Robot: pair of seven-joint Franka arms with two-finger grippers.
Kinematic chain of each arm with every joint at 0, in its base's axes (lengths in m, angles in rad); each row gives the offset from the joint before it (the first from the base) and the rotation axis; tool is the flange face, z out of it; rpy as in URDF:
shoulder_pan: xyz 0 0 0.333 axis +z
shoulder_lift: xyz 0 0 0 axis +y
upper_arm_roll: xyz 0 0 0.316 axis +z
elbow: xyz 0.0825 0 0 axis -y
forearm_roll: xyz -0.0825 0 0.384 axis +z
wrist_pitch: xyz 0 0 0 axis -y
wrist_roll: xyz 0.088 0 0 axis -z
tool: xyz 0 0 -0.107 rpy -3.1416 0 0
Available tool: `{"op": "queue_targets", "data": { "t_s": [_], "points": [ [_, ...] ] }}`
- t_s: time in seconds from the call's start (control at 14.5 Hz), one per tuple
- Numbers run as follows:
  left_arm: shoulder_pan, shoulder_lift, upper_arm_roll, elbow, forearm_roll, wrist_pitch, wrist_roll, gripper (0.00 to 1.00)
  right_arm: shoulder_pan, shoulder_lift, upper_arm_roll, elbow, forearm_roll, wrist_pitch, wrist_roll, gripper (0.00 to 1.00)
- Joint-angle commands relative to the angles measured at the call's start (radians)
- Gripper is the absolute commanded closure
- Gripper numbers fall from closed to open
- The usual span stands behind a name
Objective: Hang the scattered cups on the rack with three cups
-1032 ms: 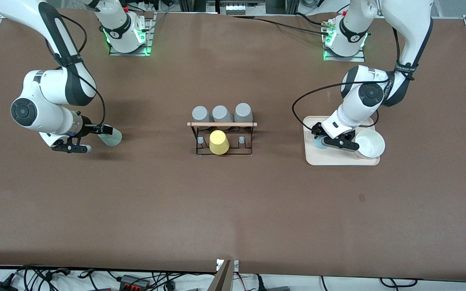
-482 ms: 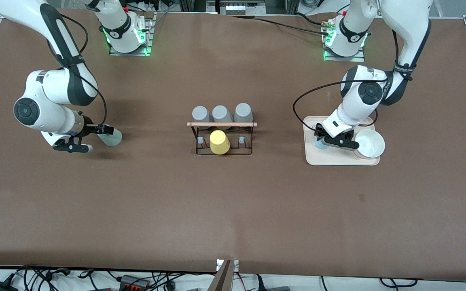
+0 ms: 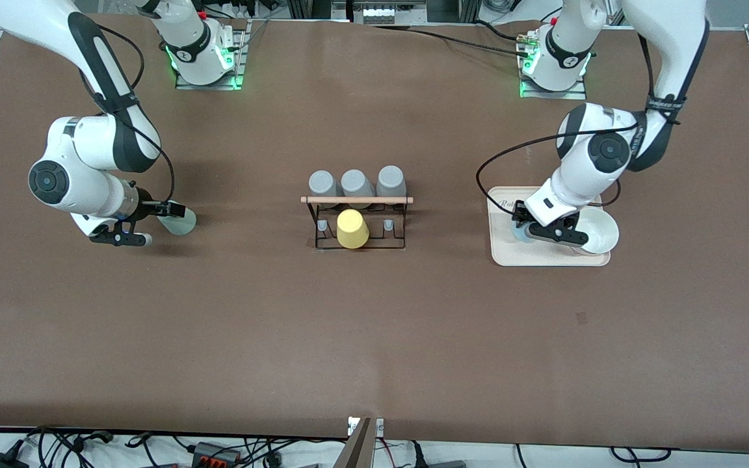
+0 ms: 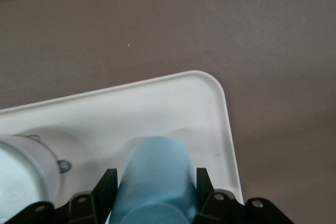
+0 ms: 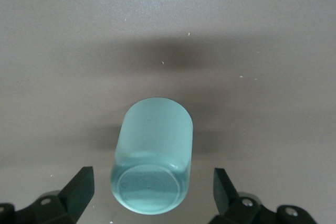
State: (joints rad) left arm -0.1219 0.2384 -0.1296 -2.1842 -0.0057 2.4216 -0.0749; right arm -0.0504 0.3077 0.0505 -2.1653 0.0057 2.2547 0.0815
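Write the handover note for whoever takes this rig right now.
Left gripper: shut on the blue cup, at the cream tray beside the white bowl.
Right gripper: open, fingers either side of the green cup, which stands on the table toward the right arm's end.
Rack: mid-table, with three grey cups and a yellow cup.
Done: blue cup gripped.
Left: grip the green cup, hang both.

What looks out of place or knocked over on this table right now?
The mint cup stands on the bare table toward the right arm's end, between the open right gripper fingers. The blue cup sits off the rack, on the tray, gripped by the left gripper.
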Motion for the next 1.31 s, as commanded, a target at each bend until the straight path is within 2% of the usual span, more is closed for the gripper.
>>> {"op": "queue_targets", "data": {
  "t_s": [0.0,0.14,0.28,0.34,0.41,0.62,0.83,0.96,1.1,1.24],
  "points": [
    [-0.008,0.011,-0.007,0.244,0.007,-0.266,-0.012,0.63,-0.008,-0.002,0.005,-0.018,-0.001,0.025,-0.003,0.0],
    [-0.04,0.064,-0.008,0.412,0.006,-0.389,-0.037,0.63,-0.008,0.001,0.005,-0.034,-0.001,0.048,0.0,0.0],
    [-0.085,0.108,-0.008,0.539,0.007,-0.406,-0.045,0.65,-0.008,0.001,0.005,-0.036,-0.001,0.049,0.0,0.02],
    [-0.113,0.134,-0.008,0.6,0.006,-0.407,-0.048,0.65,-0.008,0.001,0.005,-0.036,-0.001,0.049,0.003,0.18],
    [-0.149,0.159,-0.007,0.65,0.003,-0.408,-0.06,0.65,-0.006,0.001,0.005,-0.034,-0.001,0.049,0.006,0.29],
    [-0.217,0.229,-0.007,0.759,-0.002,-0.408,-0.21,0.67,0.001,0.001,0.006,-0.024,-0.001,0.048,0.006,0.56],
    [-0.295,0.285,-0.007,0.808,0.003,-0.408,-0.421,0.67,0.012,0.001,0.008,-0.013,-0.003,0.043,0.003,0.85],
    [-0.335,0.312,-0.007,0.82,0.0,-0.397,-0.517,0.69,0.015,-0.002,0.008,0.001,-0.003,0.039,-0.008,0.92],
    [-0.37,0.369,-0.007,0.901,0.0,-0.395,-0.577,0.7,0.014,-0.007,0.008,0.034,-0.003,0.01,-0.02,0.96],
    [-0.395,0.395,-0.007,0.954,-0.002,-0.397,-0.653,0.69,0.017,-0.006,0.008,0.111,-0.003,-0.102,-0.014,1.0]
  ]
}}
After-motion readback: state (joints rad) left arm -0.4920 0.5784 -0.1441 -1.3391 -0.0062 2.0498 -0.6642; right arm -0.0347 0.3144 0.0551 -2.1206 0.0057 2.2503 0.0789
